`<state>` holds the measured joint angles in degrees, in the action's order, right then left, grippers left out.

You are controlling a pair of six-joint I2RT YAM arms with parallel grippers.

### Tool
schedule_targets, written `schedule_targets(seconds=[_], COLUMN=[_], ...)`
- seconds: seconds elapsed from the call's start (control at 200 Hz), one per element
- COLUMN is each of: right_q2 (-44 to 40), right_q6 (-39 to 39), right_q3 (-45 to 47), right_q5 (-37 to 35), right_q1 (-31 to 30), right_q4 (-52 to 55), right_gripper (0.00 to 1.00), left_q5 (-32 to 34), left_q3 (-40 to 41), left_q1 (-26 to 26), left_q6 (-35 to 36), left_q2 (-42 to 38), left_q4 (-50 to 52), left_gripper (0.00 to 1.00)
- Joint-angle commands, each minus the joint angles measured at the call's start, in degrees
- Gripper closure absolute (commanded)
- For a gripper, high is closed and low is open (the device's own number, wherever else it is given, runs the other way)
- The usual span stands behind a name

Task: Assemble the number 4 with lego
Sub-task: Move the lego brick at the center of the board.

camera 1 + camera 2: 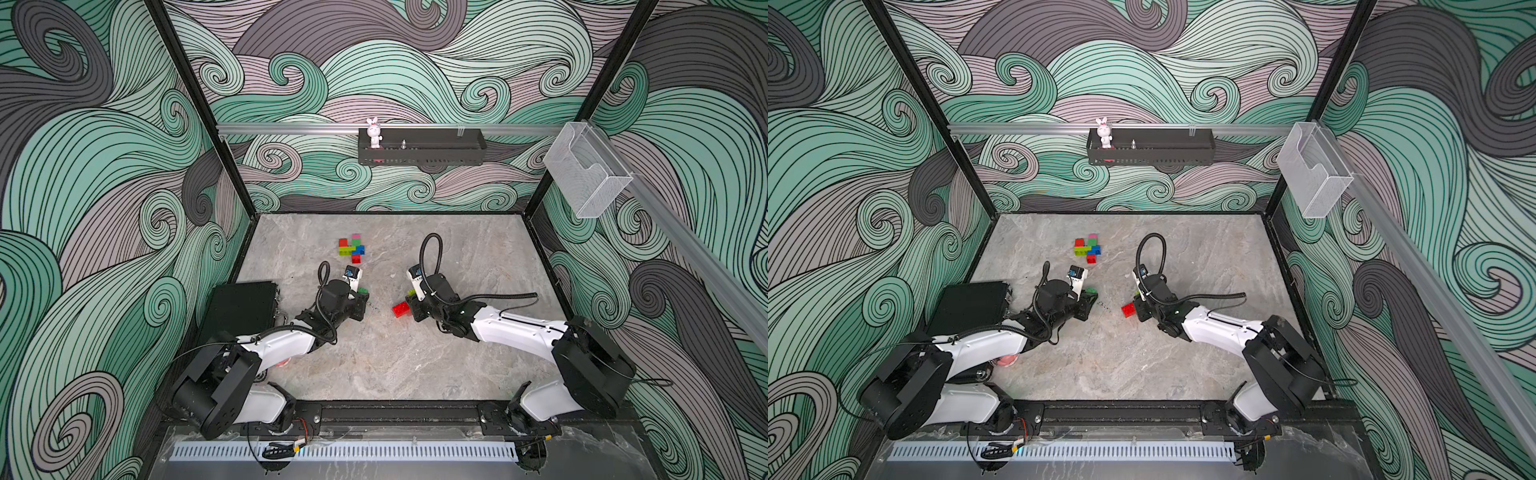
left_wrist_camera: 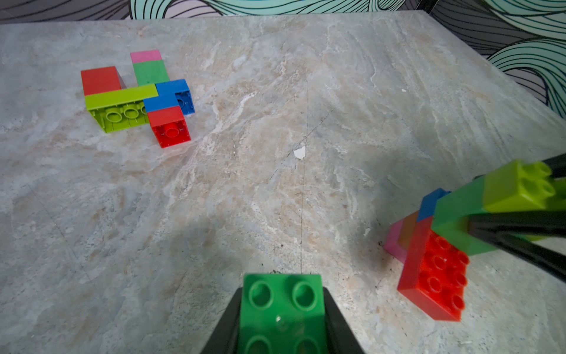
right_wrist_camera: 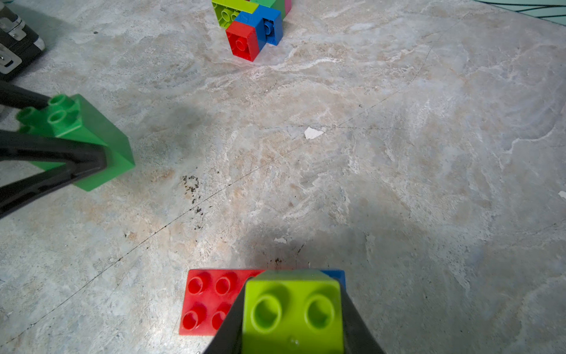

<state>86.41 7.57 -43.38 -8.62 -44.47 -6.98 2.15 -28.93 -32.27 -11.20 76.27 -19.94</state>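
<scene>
Lego on marbled grey tabletop

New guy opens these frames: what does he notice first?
The swirl-patterned walls, then the bright cluster of bricks lying toward the back of the grey table. Nearer the front, the left tool grips a green brick and the right tool a lime brick joined to a multicoloured stack.
</scene>
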Motion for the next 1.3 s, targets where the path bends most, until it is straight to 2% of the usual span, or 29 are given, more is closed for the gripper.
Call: schedule_targets(seconds=[0.0,0.11,0.23,0.335,0.556,0.831,0.976,1.126,1.211,1.291], right_q2=[1.3,2.1,3.6,4.7,7.3,8.2,8.8,9.4,9.7,10.1], right_q6=[-4.3,-7.6,-7.6,-6.3,-4.5,-3.1,-2.4,-0.9,-0.7,-0.5], right_q3=[0.1,-3.1,-4.6,-4.5,-3.8,-2.5,-3.5,-4.3,-4.5,-4.7], right_q5=[1.3,0.5,0.1,0.9,0.8,1.1,0.9,0.6,0.8,0.8], right_q1=[-0.2,-0.2,-0.2,-0.2,-0.2,-0.2,-0.1,-0.1,-0.1,-0.1], right_q4=[-2.0,0.9,1.6,0.2,0.0,2.6,5.1,6.5,6.9,7.4], right_gripper=[0.75,0.80,1.00,1.00,1.00,1.00,1.00,1.00,1.00,1.00], left_q5=[-1.8,-1.8,-1.4,-2.4,-9.7,-8.8,-8.4,-10.2,-12.0,-16.1], left_q3=[-1.9,-1.9,-2.1,-3.0,-2.7,-2.5,-4.4,-5.3,-4.9,-4.6], left_q1=[0.3,0.3,0.3,0.3,0.2,0.3,0.3,0.3,0.3,0.2], left_q6=[2.8,3.0,3.4,5.1,7.8,6.2,4.4,1.9,3.3,7.4], left_q2=[-2.2,-2.6,-2.7,-2.9,-2.8,-3.9,-2.8,-2.9,-3.2,-2.9], left_q4=[1.1,-0.4,-2.8,-3.3,-5.2,-6.6,-4.0,-2.9,-3.2,-3.4], left_gripper=[1.00,1.00,1.00,1.00,1.00,1.00,1.00,1.00,1.00,1.00])
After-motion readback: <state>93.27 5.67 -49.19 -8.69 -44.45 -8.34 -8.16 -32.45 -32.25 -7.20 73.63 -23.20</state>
